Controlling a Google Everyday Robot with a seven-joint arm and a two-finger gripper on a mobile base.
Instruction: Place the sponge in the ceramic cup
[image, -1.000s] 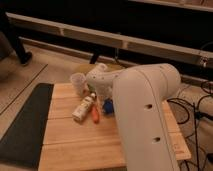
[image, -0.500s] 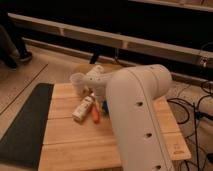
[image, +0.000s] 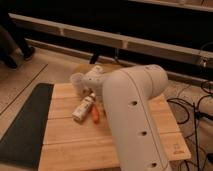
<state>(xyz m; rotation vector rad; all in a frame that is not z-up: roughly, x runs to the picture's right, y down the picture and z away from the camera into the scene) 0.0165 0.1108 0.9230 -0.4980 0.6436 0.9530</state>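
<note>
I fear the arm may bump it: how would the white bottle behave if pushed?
The bottle lies on its side on the table, so it would probably roll. It looks plastic, so it is likely light and not fragile. The claw is close behind it, beside the cup.
</note>
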